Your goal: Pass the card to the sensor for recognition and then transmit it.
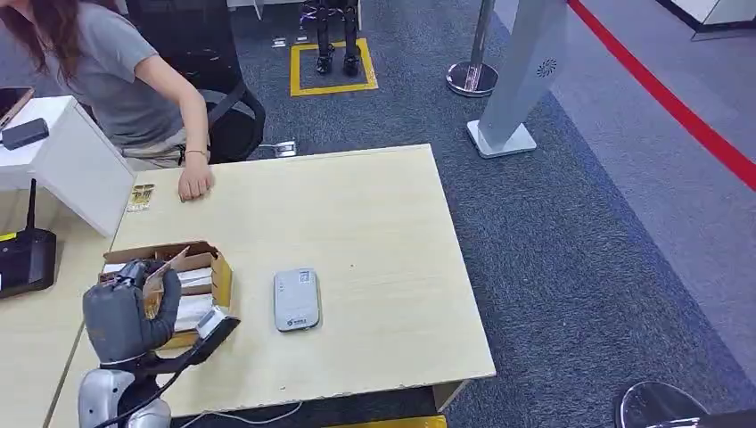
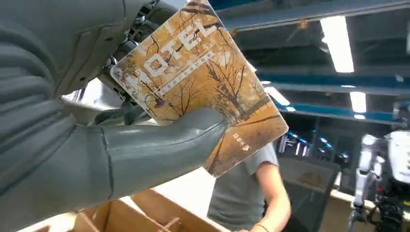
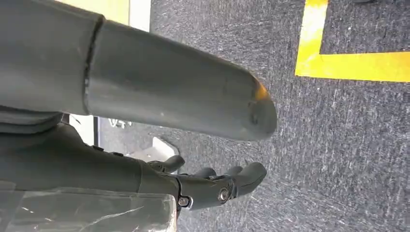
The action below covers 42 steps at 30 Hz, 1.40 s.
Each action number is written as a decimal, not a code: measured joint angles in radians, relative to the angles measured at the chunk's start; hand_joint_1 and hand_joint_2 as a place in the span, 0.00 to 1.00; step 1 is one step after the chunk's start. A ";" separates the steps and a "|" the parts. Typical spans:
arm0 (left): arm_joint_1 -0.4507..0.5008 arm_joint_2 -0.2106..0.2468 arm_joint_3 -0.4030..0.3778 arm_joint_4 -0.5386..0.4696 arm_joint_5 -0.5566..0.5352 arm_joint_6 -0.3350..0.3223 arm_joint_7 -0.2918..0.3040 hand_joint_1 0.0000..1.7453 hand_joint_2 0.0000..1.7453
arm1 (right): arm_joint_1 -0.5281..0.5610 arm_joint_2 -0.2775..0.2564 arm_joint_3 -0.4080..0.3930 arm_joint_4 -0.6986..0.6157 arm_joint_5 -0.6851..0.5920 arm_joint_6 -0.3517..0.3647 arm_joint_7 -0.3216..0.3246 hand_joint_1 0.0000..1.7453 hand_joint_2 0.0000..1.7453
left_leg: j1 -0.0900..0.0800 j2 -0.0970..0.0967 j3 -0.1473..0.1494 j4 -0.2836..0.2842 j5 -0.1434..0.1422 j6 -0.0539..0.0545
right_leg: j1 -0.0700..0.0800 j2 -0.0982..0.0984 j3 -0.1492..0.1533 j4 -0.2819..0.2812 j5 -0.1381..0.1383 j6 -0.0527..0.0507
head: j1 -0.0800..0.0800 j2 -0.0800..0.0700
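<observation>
- Left hand (image 2: 96, 145) pinches the card (image 2: 203, 82) between thumb and fingers, above the cardboard box (image 1: 209, 267).
- Right hand (image 3: 145, 145) hangs over carpet, fingers loosely apart, holding nothing.
- Sensor (image 1: 296, 299) lies beside the box; a person (image 1: 116, 80) sits behind the table (image 1: 383, 223).

I count one card (image 2: 203, 92) in my left hand, one cardboard box (image 1: 217, 267), one grey sensor (image 1: 296, 299) and one wooden table (image 1: 374, 214). One person (image 1: 116, 80) sits there (one hand (image 1: 193, 183) flat on the table). I see one black chair (image 1: 223, 98) and one metal post (image 1: 473, 76).
</observation>
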 joint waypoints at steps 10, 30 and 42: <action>-0.082 0.027 -0.138 0.140 -0.220 -0.007 0.128 1.00 1.00 | -0.001 0.000 0.018 0.000 0.007 0.001 0.000 0.00 0.00 | 0.000 0.000 0.000 0.000 0.000 0.000 | 0.000 0.000 0.000 0.000 0.000 0.000 | 0.000 0.000; -0.185 0.036 -0.244 0.370 -0.300 -0.026 0.161 1.00 1.00 | -0.003 0.000 0.040 0.000 0.016 0.008 0.000 0.00 0.00 | 0.000 0.000 0.000 0.000 0.000 0.000 | 0.000 0.000 0.000 0.000 0.000 0.000 | 0.000 0.000; -0.219 0.036 -0.312 0.459 -0.320 -0.008 0.150 1.00 1.00 | -0.003 0.000 0.055 0.000 0.016 0.014 0.000 0.00 0.00 | 0.000 0.000 0.000 0.000 0.000 0.000 | 0.000 0.000 0.000 0.000 0.000 0.000 | 0.000 0.000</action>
